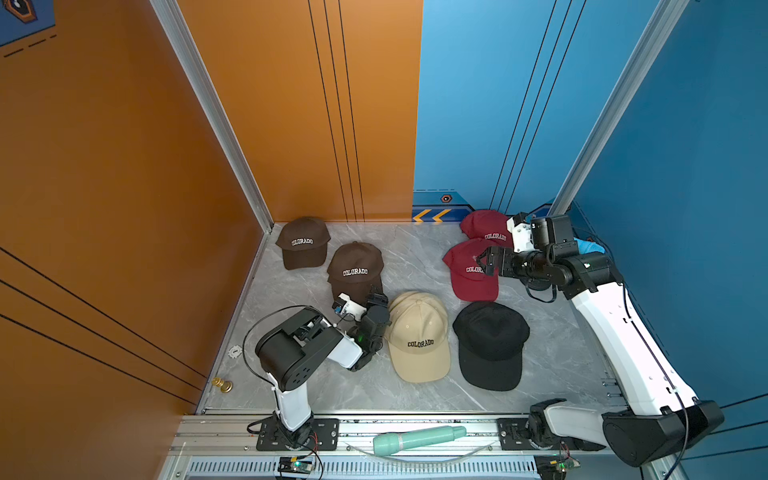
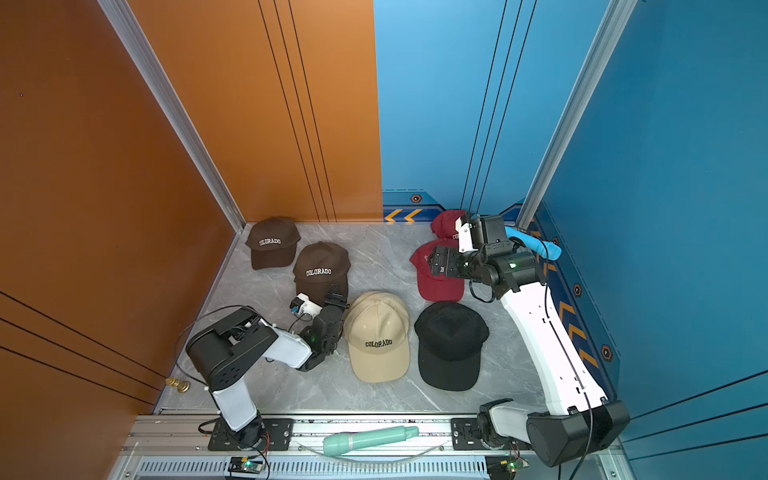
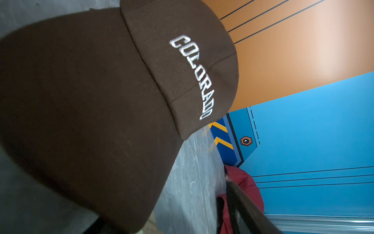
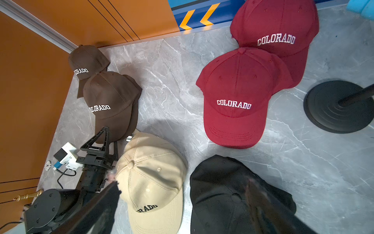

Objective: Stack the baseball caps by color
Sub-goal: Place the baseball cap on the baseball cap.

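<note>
Left gripper [image 1: 375,296], lower left of centre in both top views, has its jaws apart at the brim edge of a brown pile [image 1: 355,270] of two caps, one on the other. That brim fills the left wrist view. A third brown cap [image 1: 302,243] lies alone just behind, at the upper-left corner of the table [image 1: 415,257], making three brown in all. Right gripper [image 1: 482,264], jaws spread wide and holding nothing, hovers over the nearer dark red cap [image 1: 463,286], whose crown overlaps the brim of the farther dark red cap [image 1: 482,222], making two red. Low in the frame between the arms lie a beige cap [image 1: 419,336] and a black cap [image 1: 490,345]. Whether another black one lies under it cannot be told. One teal toy microphone [image 1: 417,440] rests on the front rail, and one blue toy microphone [image 2: 536,245] lies by the right wall.
</note>
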Tool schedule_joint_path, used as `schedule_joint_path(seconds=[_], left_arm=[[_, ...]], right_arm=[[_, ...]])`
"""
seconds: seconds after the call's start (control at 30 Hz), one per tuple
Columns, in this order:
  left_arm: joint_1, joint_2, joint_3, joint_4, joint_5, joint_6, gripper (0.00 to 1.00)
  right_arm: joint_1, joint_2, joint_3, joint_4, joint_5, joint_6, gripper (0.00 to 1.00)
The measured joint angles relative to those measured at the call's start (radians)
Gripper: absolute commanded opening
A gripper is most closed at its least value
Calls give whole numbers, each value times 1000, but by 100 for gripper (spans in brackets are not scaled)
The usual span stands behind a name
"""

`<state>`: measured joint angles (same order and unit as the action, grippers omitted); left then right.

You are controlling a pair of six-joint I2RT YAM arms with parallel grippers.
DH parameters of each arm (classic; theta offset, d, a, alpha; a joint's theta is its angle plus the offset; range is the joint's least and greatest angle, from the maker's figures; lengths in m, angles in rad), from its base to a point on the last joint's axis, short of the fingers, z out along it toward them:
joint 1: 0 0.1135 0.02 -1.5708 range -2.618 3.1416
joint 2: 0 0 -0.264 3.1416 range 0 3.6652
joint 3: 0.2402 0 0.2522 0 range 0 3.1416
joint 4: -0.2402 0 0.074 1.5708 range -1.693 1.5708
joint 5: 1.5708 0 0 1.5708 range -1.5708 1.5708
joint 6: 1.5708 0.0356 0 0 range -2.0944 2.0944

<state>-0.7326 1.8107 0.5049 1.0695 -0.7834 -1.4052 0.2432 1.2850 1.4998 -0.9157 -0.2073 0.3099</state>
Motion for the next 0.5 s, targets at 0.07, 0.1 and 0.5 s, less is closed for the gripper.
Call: schedule_joint_path(seconds=[0.07,0.1,0.5], left_arm=[[-3,-4,-1,20,6,2,91],[-3,-11,-1,23,10,5,95],[5,-301,-2,-200,97,27,98]], right_arm=[[0,1,3,-2,3,0,100],[1,2,5,-3,3,0,100],[13,34,17,-3,3,0,100]])
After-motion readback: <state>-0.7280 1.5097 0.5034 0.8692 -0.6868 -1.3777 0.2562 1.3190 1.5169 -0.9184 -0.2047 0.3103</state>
